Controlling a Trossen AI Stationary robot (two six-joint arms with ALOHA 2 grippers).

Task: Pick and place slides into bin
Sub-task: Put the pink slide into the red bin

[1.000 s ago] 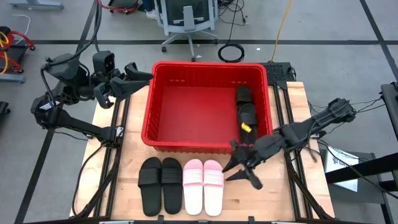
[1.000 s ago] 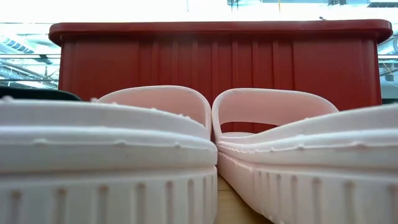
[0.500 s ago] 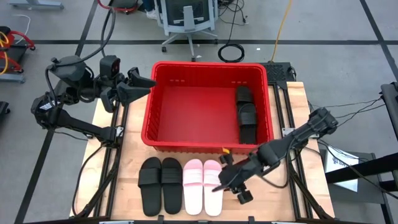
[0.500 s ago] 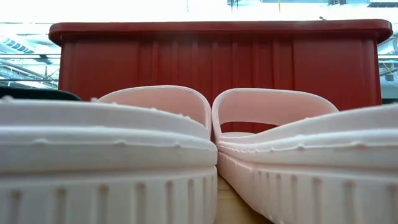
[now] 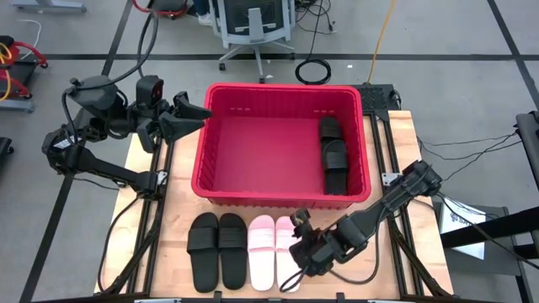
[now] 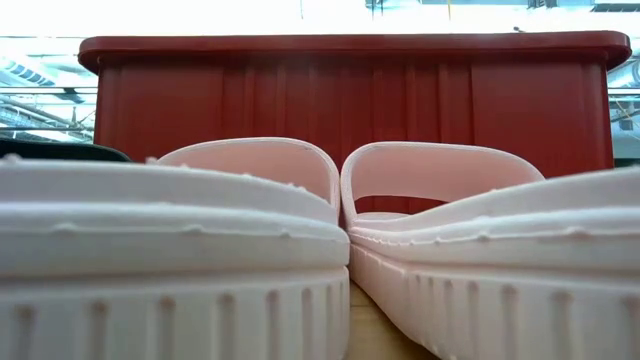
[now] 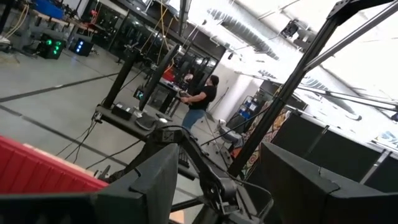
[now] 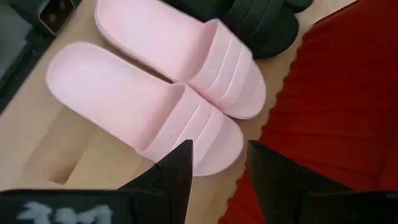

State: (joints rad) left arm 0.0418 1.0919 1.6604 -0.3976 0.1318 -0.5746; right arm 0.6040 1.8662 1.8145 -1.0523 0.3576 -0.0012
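The red bin point(image 5: 221, 181) holds two black slides point(image 5: 333, 154) along its right wall. On the table in front of it lie two black slides point(image 5: 217, 250) and two pink slides point(image 5: 263, 251), soles down, side by side. My right gripper point(image 5: 296, 241) is open, pointing down over the right pink slide point(image 8: 143, 106). Its fingers point(image 8: 177, 169) stand above that slide's toe end, close to the bin's near wall point(image 8: 336, 118), and touch nothing that I can see. My left gripper point(image 5: 195, 114) is open and empty, in the air at the bin's far left corner.
The low view sees both pink slides point(image 6: 250, 240) close up, with the bin's near wall point(image 6: 350, 90) behind them. The table's near edge lies just past the slides' heels. A person point(image 7: 200, 102) stands far off in the room.
My right gripper has gone from beside the bin's near right corner toward the table's left and near edges. It now stands over the right pink slide. The slides have not moved.
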